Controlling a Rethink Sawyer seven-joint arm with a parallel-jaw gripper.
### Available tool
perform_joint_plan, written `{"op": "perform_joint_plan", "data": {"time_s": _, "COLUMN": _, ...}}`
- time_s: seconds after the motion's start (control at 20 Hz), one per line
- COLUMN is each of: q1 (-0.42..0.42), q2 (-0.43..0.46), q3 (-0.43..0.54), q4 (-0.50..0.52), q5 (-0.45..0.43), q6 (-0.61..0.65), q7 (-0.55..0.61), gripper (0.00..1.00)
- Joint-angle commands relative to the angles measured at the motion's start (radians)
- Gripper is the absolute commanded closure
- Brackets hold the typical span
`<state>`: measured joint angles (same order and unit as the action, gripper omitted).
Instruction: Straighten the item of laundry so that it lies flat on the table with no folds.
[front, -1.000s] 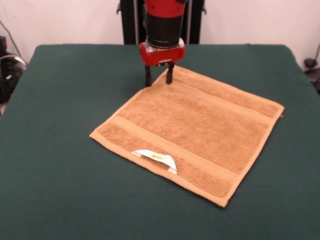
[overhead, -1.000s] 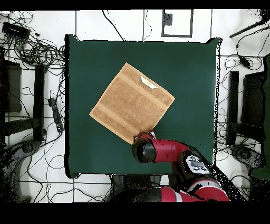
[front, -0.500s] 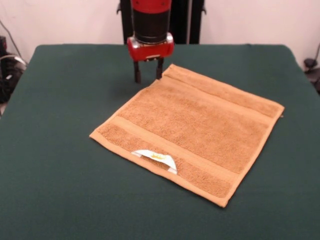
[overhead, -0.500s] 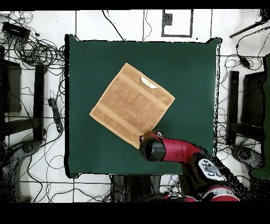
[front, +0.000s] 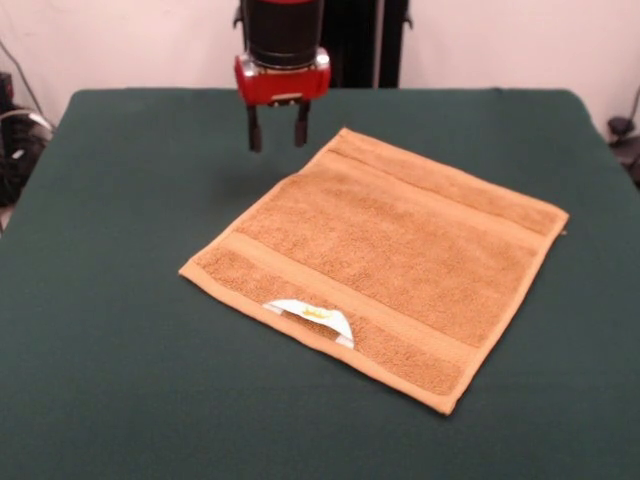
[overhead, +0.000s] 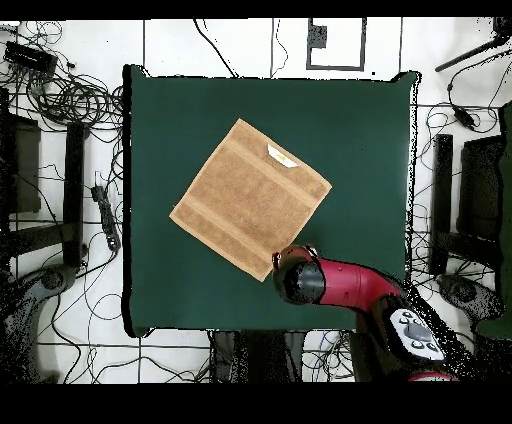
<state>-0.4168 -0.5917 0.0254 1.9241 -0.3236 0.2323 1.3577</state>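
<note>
The item of laundry (front: 385, 260), an orange-tan square towel, lies spread out on the dark green table (front: 120, 300), turned like a diamond, and no fold shows in it. A white label (front: 312, 315) sticks out at its near edge. From overhead, the towel (overhead: 250, 197) sits a little left of the table's (overhead: 360, 130) middle. My gripper (front: 277, 130) hangs above the bare cloth just left of the towel's far corner, open, with nothing between its fingers (front: 254, 130). In the overhead view the red arm (overhead: 330, 282) covers the gripper.
Cables (overhead: 75, 95) and dark stands (overhead: 70, 190) lie on the floor around the table. A black post (front: 390, 40) stands behind the table's far edge.
The gripper has risen and moved left off the towel's far corner. The towel has not moved.
</note>
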Motion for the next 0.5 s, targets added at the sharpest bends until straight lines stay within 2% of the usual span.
{"op": "perform_joint_plan", "data": {"time_s": 0.05, "q1": -0.004, "q2": -0.013, "q3": 0.107, "q4": 0.006, "q5": 0.063, "q6": 0.095, "q7": 0.138, "gripper": 0.0}}
{"op": "perform_joint_plan", "data": {"time_s": 0.5, "q1": 0.008, "q2": -0.023, "q3": 0.095, "q4": 0.0, "q5": 0.071, "q6": 0.105, "q7": 0.144, "gripper": 0.0}}
